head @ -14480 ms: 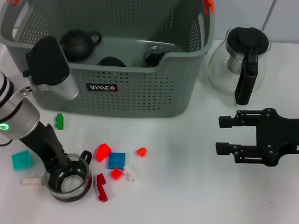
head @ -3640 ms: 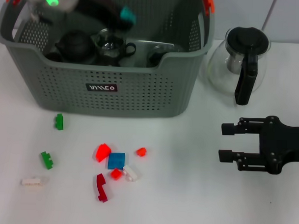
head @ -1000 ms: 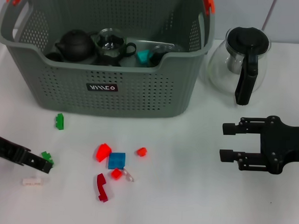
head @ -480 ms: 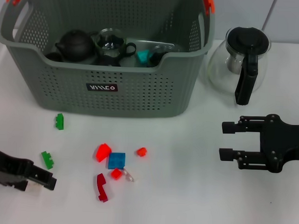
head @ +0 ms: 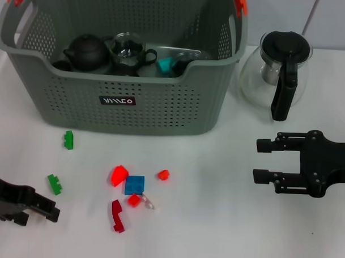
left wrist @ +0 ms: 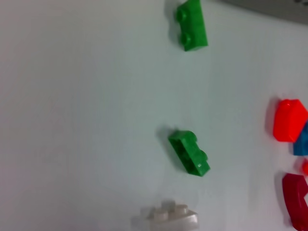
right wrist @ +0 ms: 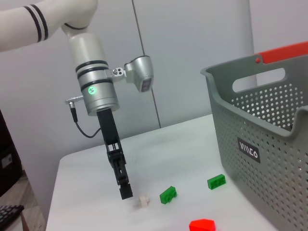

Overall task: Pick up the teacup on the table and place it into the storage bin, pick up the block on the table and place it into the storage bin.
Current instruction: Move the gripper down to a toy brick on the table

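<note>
The grey storage bin (head: 162, 103) stands at the back left. Inside it lie a glass teacup (head: 128, 48) and a teal block (head: 165, 65). Loose blocks sit on the table in front: two green ones (head: 54, 184) (head: 68, 139), a red one (head: 118, 174), a blue one (head: 135, 184) and a dark red one (head: 118, 215). My left gripper (head: 40, 216) is low at the front left and open, just beside a white block (right wrist: 143, 201) that it hides in the head view. That white block (left wrist: 168, 217) also shows in the left wrist view. My right gripper (head: 256, 161) hovers open and empty at the right.
A glass teapot with a black handle (head: 279, 73) stands right of the bin. A black teapot (head: 87, 49) lies inside the bin. Small orange (head: 163, 174) and clear (head: 150, 204) pieces lie among the blocks. The table's left edge (right wrist: 55, 187) is close to the left arm.
My left gripper has moved toward the table's front from beside the green block and now covers the white block. The right arm has stayed still.
</note>
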